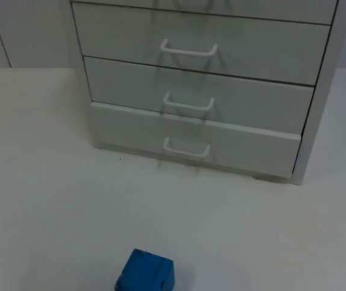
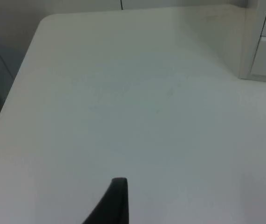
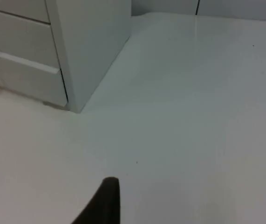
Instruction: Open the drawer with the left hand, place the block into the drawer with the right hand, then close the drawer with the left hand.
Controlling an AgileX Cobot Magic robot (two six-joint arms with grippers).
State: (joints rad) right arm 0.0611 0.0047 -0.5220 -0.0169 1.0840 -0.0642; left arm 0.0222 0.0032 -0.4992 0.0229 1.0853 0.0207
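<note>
block [image 1: 145,271]: blue cube, sits on the table near the front edge in my top view, left of centre, well apart from the cabinet. Edges look a bit rounded, top face brighter than the sides. Nothing touching it.
drawer [image 1: 194,141]: bottom one of the stack; its front stands slightly proud of the one above, so I read it as a crack open at most, otherwise closed. White loop handle [image 1: 186,148] at mid-front.
cabinet [image 1: 209,79]: white/grey, at the back of the table, w/ three more drawers above, each w/ same type of handle. Side wall also seen from right wrist cam.
left gripper [image 2: 116,200]: I see one black fingertip over bare table, off to the side of the cabinet's corner. Jaws: can't tell how far open. Holds nothing I can see.
right gripper [image 3: 105,200]: one black fingertip over bare table, beside the cabinet's other side. Jaws: can't tell either. Touches nothing I can see.
table [image 1: 45,182]: white, plain.
</note>
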